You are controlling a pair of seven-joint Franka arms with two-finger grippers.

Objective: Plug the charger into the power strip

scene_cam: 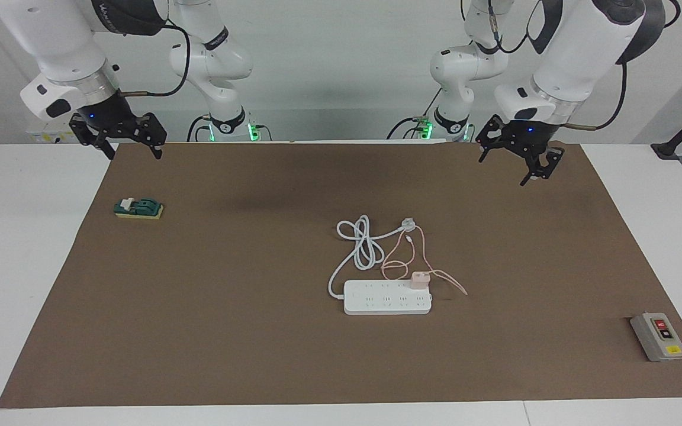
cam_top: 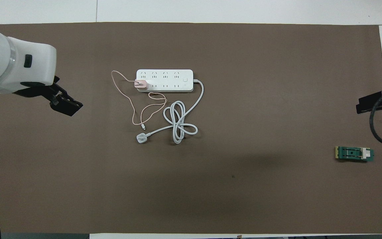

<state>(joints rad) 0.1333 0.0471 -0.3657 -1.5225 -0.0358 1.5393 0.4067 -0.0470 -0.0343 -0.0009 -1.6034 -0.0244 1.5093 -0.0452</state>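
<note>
The plugging step looks done: the pale-pink charger (scene_cam: 419,279) sits upright on the power strip (scene_cam: 387,297), seated in the outlet at the strip's end toward the left arm and in the row nearer the robots, and nothing is holding it. Its thin pink cable (cam_top: 134,108) loops loose on the brown mat (scene_cam: 258,331) on the robots' side of the strip, next to the strip's thick white cord (cam_top: 179,122) and the white three-pin plug (cam_top: 141,138). The strip itself lies about mid-mat, somewhat toward the left arm's end, well in from every edge. The left gripper (scene_cam: 521,155) hangs empty with its fingers spread, up over the left arm's end of the mat, about midway along that side, well apart from charger and strip. The right gripper (scene_cam: 119,133) waits over the right arm's end of the mat, about midway along that side, also spread and empty, with a small green switch block (scene_cam: 138,207) lying on the mat near it. A grey button box (scene_cam: 658,336) rests close to the mat's edge at the left arm's end, farther from the robots than the strip. By my reading little remains; if anything, the next move calls only for checking that the charger is pressed fully home, which would mean bringing the left gripper down onto its top without snagging the pink loop.
</note>
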